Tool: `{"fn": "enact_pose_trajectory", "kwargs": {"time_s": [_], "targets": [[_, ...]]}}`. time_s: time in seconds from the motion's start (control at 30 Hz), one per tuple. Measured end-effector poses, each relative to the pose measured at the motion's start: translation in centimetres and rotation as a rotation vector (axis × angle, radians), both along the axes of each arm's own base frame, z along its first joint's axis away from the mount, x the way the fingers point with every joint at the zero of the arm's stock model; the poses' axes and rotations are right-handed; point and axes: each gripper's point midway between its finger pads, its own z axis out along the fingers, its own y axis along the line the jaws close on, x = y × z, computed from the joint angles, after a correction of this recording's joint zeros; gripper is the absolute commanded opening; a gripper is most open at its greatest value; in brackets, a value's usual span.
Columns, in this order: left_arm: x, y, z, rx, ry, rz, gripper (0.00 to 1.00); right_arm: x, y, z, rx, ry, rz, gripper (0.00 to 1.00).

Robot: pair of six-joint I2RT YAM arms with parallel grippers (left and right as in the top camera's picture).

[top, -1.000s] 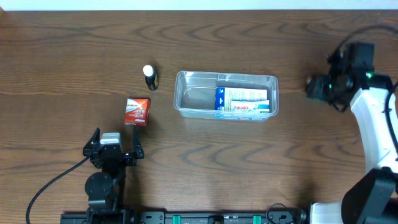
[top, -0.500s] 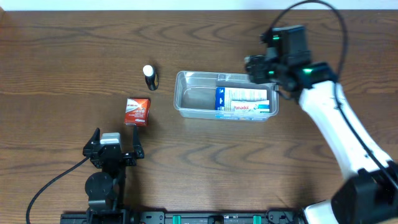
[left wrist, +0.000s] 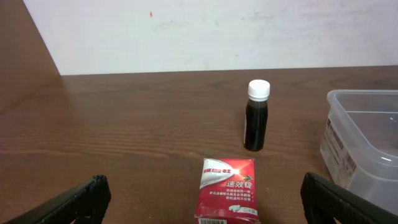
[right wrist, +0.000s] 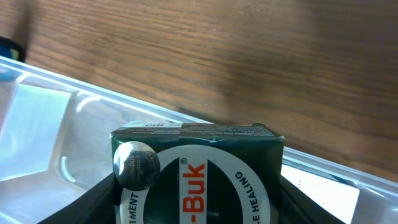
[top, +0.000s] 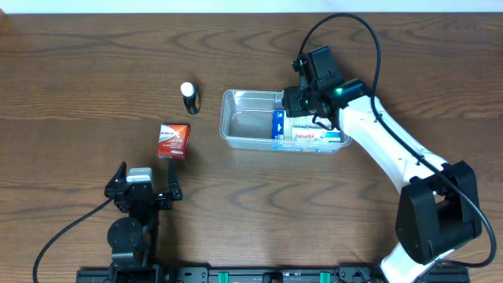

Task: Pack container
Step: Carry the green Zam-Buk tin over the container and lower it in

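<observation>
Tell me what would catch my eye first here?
The right gripper, on a white arm, hangs over the clear container mid-table, clutching a dark green box. A white-and-blue box already lies inside; a red box and a small white-capped bottle wait on its left.

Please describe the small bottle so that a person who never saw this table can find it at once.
Find the clear container in the middle of the wooden table. Just off its left end stands a small bottle: dark, upright, white-capped, unlike the flat red box lying near it.

Green box (right wrist: 198, 177) cut off below; container (left wrist: 359, 144) cropped at right edge.
</observation>
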Motion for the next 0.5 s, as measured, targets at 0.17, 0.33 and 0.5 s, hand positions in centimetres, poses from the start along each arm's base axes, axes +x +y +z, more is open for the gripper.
{"fn": "enact_pose_trajectory", "kwargs": {"time_s": [0.17, 0.33, 0.5], "targets": [[0.0, 0.0, 0.0, 0.0, 0.0, 0.0, 0.98, 0.0, -0.4, -0.6, -0.03, 0.012, -0.012, 0.48], [0.0, 0.0, 0.0, 0.0, 0.0, 0.0, 0.98, -0.5, -1.0, -0.8, -0.069, 0.033, -0.023, 0.49], [0.0, 0.0, 0.0, 0.0, 0.0, 0.0, 0.98, -1.2, -1.7, -1.2, -0.101, 0.06, -0.031, 0.48]]}}
